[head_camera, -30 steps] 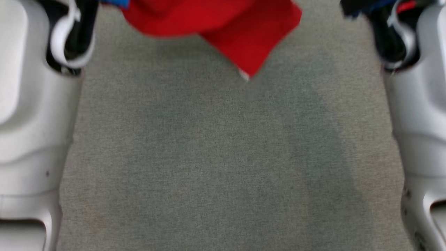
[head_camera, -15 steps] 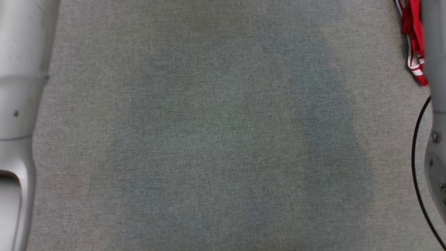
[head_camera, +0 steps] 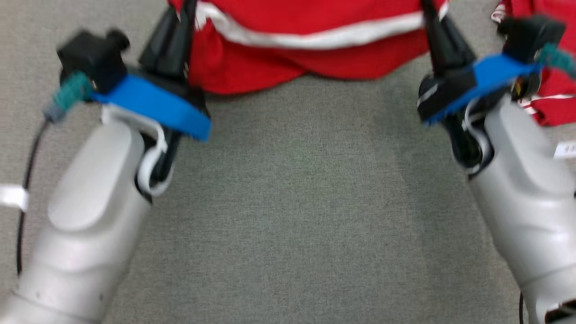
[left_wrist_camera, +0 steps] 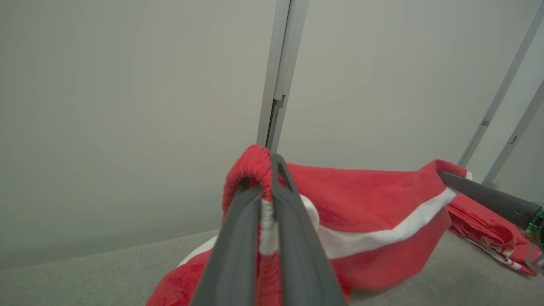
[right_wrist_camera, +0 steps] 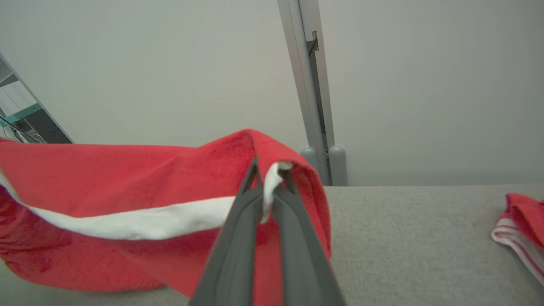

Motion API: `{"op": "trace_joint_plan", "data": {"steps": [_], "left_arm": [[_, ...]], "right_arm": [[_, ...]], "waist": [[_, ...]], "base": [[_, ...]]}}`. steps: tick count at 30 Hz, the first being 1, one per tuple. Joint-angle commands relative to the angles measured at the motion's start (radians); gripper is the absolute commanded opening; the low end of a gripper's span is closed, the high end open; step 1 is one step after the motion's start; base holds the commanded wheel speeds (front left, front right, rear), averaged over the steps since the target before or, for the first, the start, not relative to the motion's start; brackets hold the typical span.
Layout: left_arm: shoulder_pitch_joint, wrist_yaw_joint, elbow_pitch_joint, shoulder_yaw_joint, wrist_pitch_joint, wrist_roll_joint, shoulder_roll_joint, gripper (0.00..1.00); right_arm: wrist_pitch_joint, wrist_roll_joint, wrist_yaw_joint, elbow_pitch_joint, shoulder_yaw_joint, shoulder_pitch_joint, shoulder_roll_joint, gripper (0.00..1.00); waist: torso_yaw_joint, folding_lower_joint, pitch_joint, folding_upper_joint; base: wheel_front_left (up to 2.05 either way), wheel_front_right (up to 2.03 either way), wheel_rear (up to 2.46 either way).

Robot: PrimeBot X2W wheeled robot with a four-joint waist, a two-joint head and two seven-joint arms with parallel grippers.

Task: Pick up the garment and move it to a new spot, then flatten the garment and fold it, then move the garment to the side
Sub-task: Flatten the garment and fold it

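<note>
The garment [head_camera: 315, 22] is red with a white band and hangs stretched between my two grippers above the grey cloth-covered table [head_camera: 292, 202]. At the upper left, my left gripper [head_camera: 184, 13] is shut on one end of its banded edge. My right gripper [head_camera: 429, 13] is shut on the other end at the upper right. In the left wrist view the dark fingers [left_wrist_camera: 238, 238] pinch a bunched red and white fold, with the garment [left_wrist_camera: 374, 204] sagging to the right. The right wrist view has the fingers [right_wrist_camera: 293, 238] clamping the garment [right_wrist_camera: 106, 178], which droops to the left above the table.
More red garments with white stripes [head_camera: 553, 99] lie at the table's right side, also in the right wrist view [right_wrist_camera: 522, 229]. A grey wall with metal posts [left_wrist_camera: 276, 76] stands behind the table. A black cable [head_camera: 27, 171] runs beside my left arm.
The head camera has shifted between frames. Earlier only my pale forearms flanked the grey table; now both grippers are in view with the red garment held stretched between them.
</note>
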Motion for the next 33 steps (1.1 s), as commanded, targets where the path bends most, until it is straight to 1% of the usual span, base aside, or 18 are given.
{"op": "trace_joint_plan", "data": {"steps": [1,6,10,16,20,26,30,33], "left_arm": [[0.069,0.012,-0.039,0.011,-0.006,0.012,-0.001,0.0],[0.304,0.04,-0.152,0.015,-0.005,0.045,0.002,0.0],[0.459,0.058,-0.203,-0.029,-0.005,0.068,0.016,0.0],[0.63,0.078,-0.253,-0.083,-0.003,0.076,0.039,0.0],[0.704,0.092,-0.292,-0.1,-0.002,0.066,0.05,0.0],[0.769,0.118,-0.361,-0.109,0.01,0.059,0.07,0.0],[0.796,0.131,-0.396,-0.114,0.019,0.057,0.079,0.0],[0.799,0.135,-0.413,-0.117,0.023,0.057,0.083,0.0]], "right_arm": [[-0.008,0.017,0.001,-0.021,0.017,0.061,-0.018,0.0],[-0.015,0.069,0.001,-0.095,0.054,0.25,-0.059,0.0],[-0.01,0.103,0.001,-0.157,0.058,0.391,-0.082,0.0],[0.014,0.121,0.001,-0.251,0.043,0.6,-0.101,0.0],[0.035,0.112,0.001,-0.324,0.002,0.734,-0.099,0.0],[0.088,0.073,0.001,-0.472,-0.093,0.907,-0.072,0.0],[0.138,0.041,0.001,-0.56,-0.162,0.98,-0.035,0.0],[0.176,0.015,0.001,-0.612,-0.206,1.002,-0.012,0.0]], "waist": [[-0.005,0.0,-0.024,0.0],[0.0,0.0,-0.087,0.0],[0.001,0.0,-0.136,0.0],[0.006,0.0,-0.201,0.0],[0.015,0.0,-0.234,0.0],[0.023,0.0,-0.259,0.0],[0.021,0.0,-0.271,0.0],[0.021,0.0,-0.274,0.0]], "base": [[0.0,0.0,0.0],[0.0,0.0,0.0],[0.0,0.0,0.0],[0.0,0.0,0.0],[0.0,0.0,0.0],[0.0,0.0,0.0],[0.0,0.0,0.0],[0.0,0.0,0.0]]}}
